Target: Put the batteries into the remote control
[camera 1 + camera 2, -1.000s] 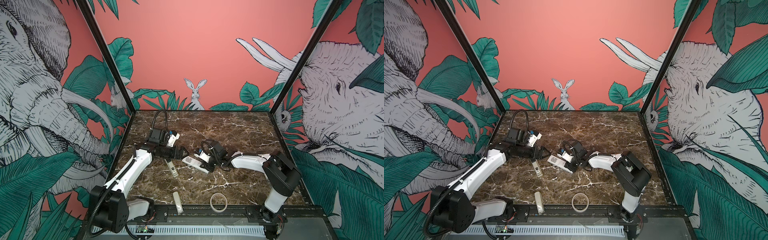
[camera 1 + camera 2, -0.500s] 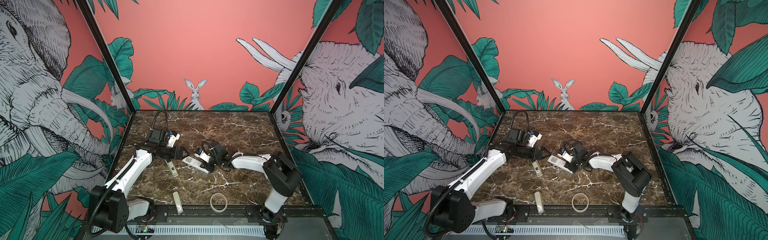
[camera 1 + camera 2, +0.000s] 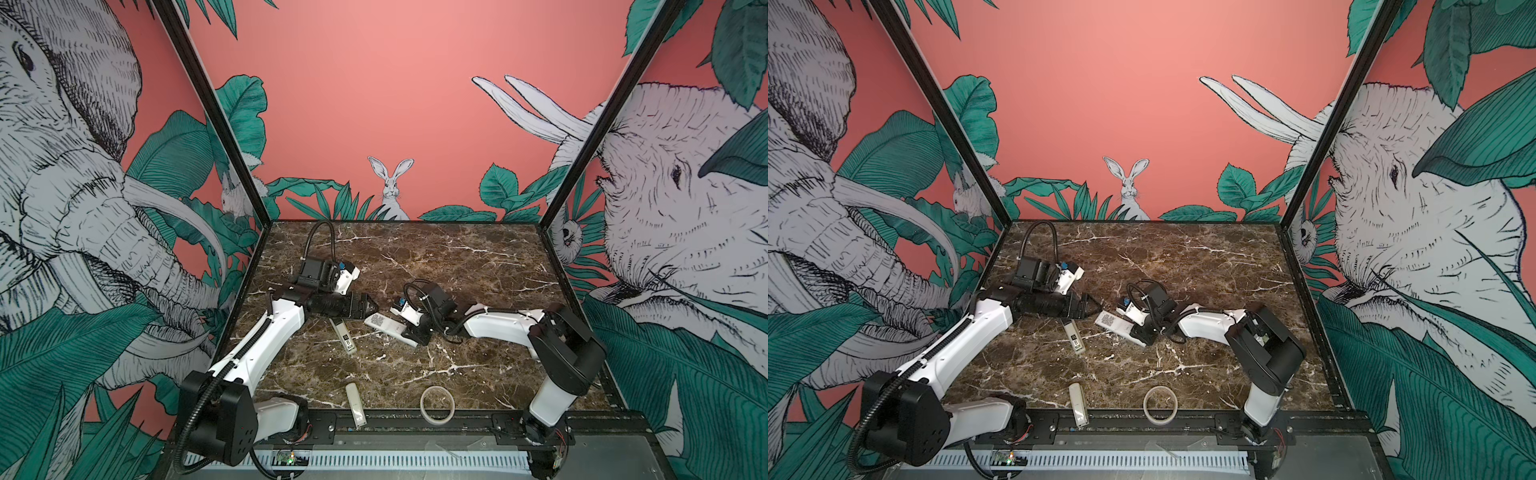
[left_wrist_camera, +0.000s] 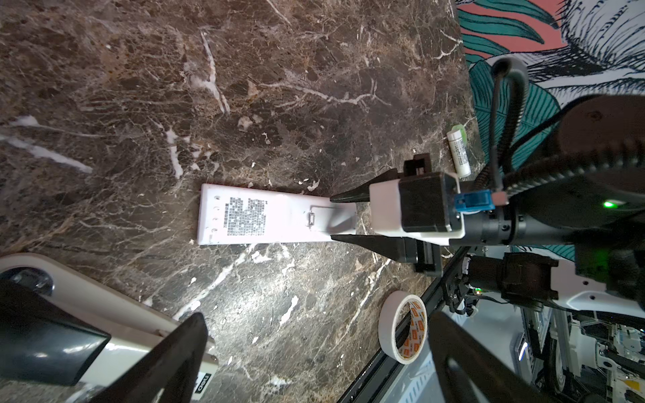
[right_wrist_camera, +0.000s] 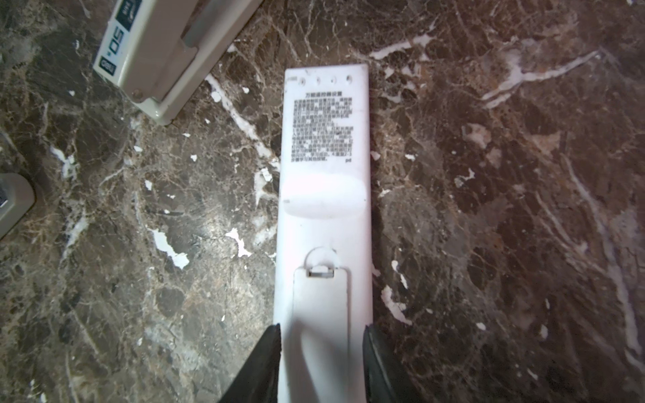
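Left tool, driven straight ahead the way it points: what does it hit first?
Likely the remote control, lying back-up just ahead. Height is unclear, so it might pass over.

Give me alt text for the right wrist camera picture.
A white remote control lies back-up on the brown marble table, battery cover shut, one end between the black fingertips of the right gripper. A grey-white labelled stick lies nearby.

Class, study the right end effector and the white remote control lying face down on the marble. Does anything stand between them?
Nothing visible does. The right end effector straddles the remote control at its battery cover end, one finger beside each long edge. Whether it grips the remote cannot be told.
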